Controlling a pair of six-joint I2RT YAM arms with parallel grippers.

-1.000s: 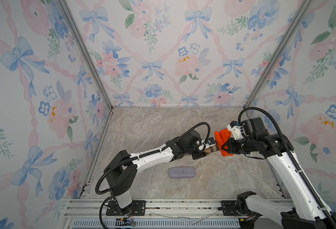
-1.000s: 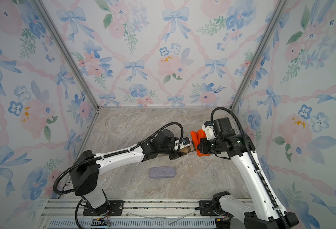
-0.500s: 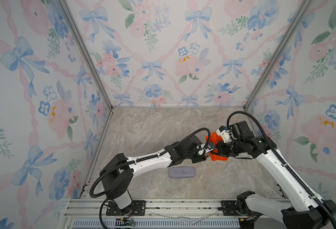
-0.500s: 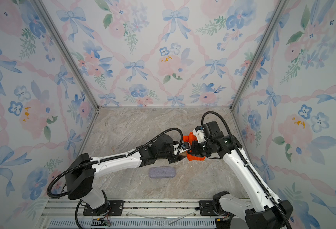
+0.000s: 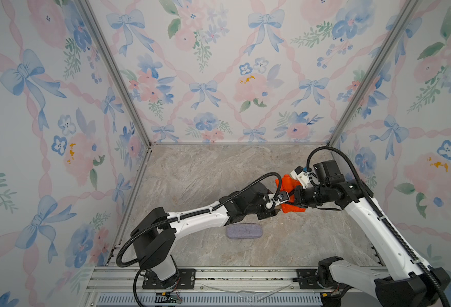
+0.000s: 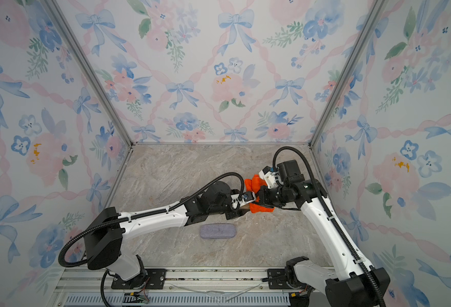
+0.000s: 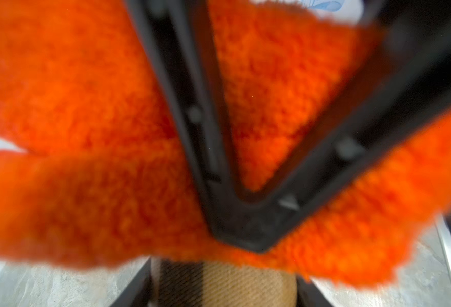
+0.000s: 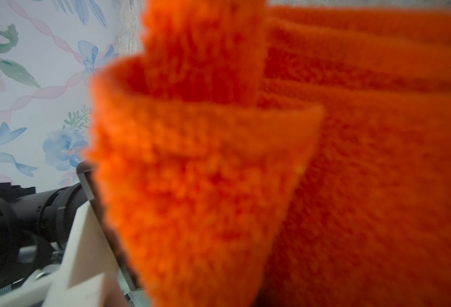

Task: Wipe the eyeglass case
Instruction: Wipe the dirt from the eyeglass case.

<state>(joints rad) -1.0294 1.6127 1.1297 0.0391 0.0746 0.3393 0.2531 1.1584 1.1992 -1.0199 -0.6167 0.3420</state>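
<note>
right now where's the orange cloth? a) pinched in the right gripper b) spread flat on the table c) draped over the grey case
a: the orange cloth is bunched in the shut right gripper, against the tan case that the left gripper holds; the grey case lies bare on the table.

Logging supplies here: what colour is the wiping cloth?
Bright orange. The cloth shows best in the right wrist view.
</note>
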